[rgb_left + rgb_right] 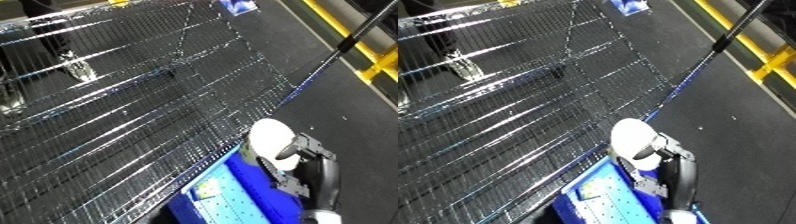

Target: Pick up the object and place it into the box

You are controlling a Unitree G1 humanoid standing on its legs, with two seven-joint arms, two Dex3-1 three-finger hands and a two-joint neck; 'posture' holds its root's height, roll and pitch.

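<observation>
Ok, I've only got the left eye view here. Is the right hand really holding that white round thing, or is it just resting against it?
Observer: Holding. In the right eye view the right hand has its fingers curled round the white object's lower side.
Operator: Is it in the bin yet?
Observer: No. That view shows it above the blue bin's far corner, beside the wire mesh.
Operator: Anything right of the hand?
Observer: The right eye shows a wider strip of dark floor there, with only a few pale specks.
</observation>
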